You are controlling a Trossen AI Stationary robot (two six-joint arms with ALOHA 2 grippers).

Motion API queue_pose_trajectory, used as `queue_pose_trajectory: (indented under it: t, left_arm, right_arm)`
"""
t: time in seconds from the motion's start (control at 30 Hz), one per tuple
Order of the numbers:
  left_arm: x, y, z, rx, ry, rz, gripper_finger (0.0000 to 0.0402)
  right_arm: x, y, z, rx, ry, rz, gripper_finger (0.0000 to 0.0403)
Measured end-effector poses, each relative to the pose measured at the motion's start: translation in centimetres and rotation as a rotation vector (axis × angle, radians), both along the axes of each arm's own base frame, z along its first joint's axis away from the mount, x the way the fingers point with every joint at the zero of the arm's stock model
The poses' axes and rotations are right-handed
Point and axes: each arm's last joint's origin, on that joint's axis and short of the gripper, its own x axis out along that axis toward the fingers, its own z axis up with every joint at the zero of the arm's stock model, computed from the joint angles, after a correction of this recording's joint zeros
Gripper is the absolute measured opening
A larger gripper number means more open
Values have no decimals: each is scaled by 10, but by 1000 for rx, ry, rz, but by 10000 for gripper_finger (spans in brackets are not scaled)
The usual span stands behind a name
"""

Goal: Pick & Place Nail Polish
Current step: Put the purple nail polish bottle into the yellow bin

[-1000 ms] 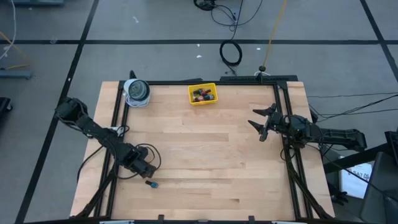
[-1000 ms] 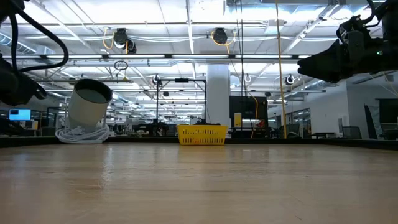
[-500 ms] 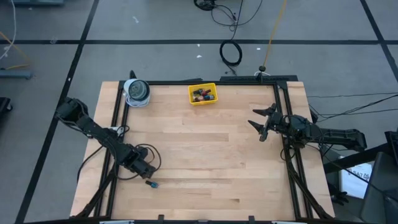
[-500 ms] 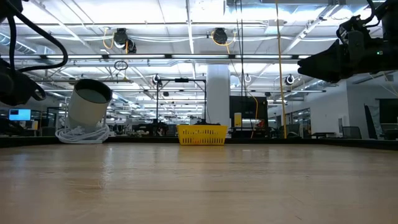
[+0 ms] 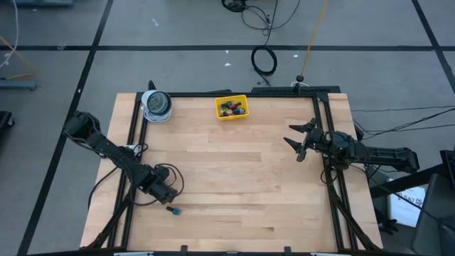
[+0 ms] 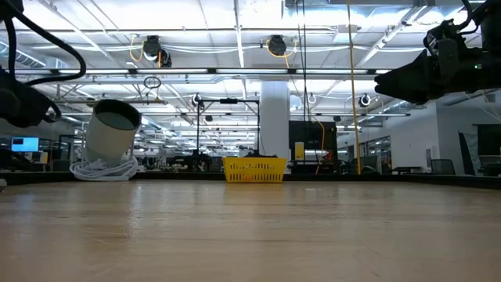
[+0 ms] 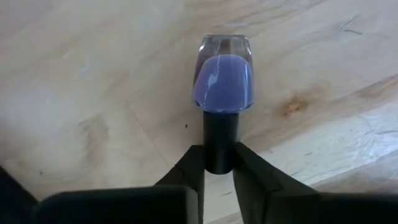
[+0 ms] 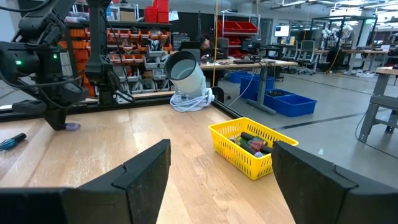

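Between left gripper (image 7: 219, 163) fingertips: dark cap of purple nail polish bottle (image 7: 222, 87), clamped; glass body sticks out ahead of tips, lying on wooden table (image 5: 242, 171).

Risk: grip on round cap only, near its end; heavier body may pivot or slide out on lift. Cap could twist loose.

Right gripper (image 5: 299, 141) waits wide apart, holding nothing. Yellow tray (image 5: 232, 107) well beyond both.

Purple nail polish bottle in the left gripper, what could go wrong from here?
The left gripper pinches only the dark cap of the purple nail polish bottle, which lies flat on the table, so it might pivot or slip when lifted. The yellow tray is across the table, so a long carry could shake it loose.
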Motion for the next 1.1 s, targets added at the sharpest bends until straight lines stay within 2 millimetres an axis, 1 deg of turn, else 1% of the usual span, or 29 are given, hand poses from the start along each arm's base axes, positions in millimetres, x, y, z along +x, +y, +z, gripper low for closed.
queue_pose_trajectory:
  t: [0.1,0.27,0.33,0.53,0.6,0.77,0.87,0.97,1.1]
  left_arm:
    - [0,0,0,17,-14,-25,33]
    - [2,2,0,82,-60,-38,33]
    - [2,3,0,104,-79,-70,33]
    - [14,1,8,292,-238,-183,33]
    - [22,-1,16,336,-314,-217,33]
    - [38,-2,26,391,-427,-298,33]
    - [53,-3,34,412,-533,-352,35]
    - [69,-4,44,438,-664,-437,35]
    - [93,-7,65,485,-915,-574,33]
  right_arm:
    - [0,0,0,0,0,0,267]
    - [0,0,0,0,0,0,267]
    - [0,0,0,0,1,0,267]
    - [0,0,0,0,1,0,267]
    - [0,0,0,0,0,0,267]
    - [0,0,0,0,0,0,267]
    - [0,0,0,0,1,0,267]
    - [0,0,0,0,0,0,267]
    - [0,0,0,0,1,0,267]
